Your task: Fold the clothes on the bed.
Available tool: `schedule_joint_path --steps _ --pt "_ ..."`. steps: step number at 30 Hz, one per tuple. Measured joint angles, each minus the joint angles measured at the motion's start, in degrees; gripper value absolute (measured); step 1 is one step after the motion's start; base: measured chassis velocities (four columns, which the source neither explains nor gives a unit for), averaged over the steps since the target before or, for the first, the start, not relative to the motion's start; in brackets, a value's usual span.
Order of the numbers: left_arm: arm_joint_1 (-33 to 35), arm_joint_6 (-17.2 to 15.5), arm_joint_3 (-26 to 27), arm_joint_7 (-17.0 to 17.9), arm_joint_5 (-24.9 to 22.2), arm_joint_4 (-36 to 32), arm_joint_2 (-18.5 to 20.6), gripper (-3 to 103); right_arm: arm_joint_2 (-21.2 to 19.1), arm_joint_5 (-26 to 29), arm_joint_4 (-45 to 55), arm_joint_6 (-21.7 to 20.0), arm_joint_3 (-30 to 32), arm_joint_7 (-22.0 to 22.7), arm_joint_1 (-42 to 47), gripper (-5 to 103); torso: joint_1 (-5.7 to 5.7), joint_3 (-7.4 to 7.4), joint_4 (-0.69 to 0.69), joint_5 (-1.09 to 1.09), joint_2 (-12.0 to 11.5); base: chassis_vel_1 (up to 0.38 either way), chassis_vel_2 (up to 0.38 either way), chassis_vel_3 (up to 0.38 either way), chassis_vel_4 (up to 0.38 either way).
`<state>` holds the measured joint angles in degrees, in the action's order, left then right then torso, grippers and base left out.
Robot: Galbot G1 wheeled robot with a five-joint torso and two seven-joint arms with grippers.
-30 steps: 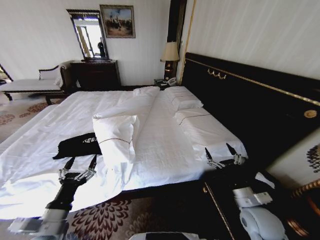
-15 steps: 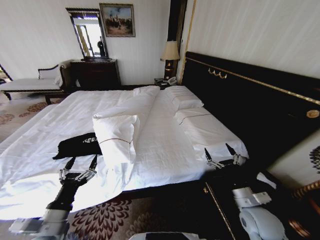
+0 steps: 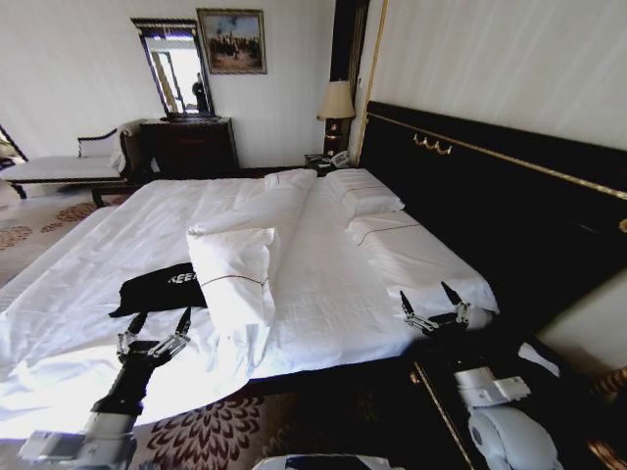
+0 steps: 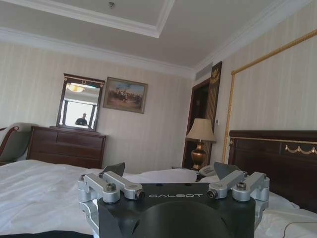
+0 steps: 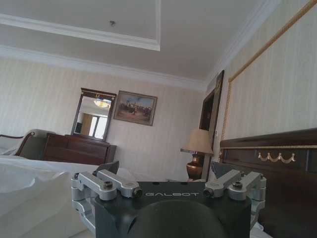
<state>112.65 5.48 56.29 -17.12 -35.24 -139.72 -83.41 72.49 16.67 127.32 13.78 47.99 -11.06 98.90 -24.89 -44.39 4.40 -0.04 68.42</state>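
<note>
White sheets cover most of what's in front of the robot: the bed (image 3: 323, 294) is huge, with a tall black headboard (image 3: 490, 206) running along its right side and patterned carpet (image 3: 206, 426) showing past the near edge. The black T-shirt (image 3: 162, 289) lies flat on the sheet near the near-left part of the bed, just left of a folded white pillow (image 3: 235, 274) (a bit of white lettering peeks out by the pillow). Plenty of bare sheet sits beyond the shirt toward the far wall, where a dark dresser (image 3: 186, 147) and mirror (image 3: 171, 69) stand.

Left gripper (image 3: 155, 329) hovers over the sheet just this side of the shirt's near edge, fingers spread wide and holding nothing. Right gripper (image 3: 429, 305) hangs at the near-right corner of the mattress, close to the headboard, fingers also spread wide and empty, well apart from the shirt.
</note>
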Motion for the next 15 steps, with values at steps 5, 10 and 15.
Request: schedule_joint_path --steps 5,10,15 --pt "0.01 -0.17 0.14 0.04 -0.22 -0.48 0.07 100 0.01 -0.02 0.18 0.00 -0.04 0.03 0.05 100 -0.02 0.00 0.00 -0.01 -0.01 0.112 0.301 -0.113 -0.305" --pt "0.20 -0.13 0.37 0.06 -0.21 -0.47 0.15 100 0.13 -0.23 0.27 0.00 -0.06 0.04 0.07 100 0.01 0.00 0.01 0.00 0.00 0.164 0.191 -0.172 -0.202" --pt "0.19 -0.10 0.47 0.05 -0.29 -0.50 0.17 100 0.19 -0.32 0.25 -0.01 -0.13 0.06 0.07 100 0.03 0.01 0.01 0.00 0.01 0.170 0.113 -0.164 -0.144"
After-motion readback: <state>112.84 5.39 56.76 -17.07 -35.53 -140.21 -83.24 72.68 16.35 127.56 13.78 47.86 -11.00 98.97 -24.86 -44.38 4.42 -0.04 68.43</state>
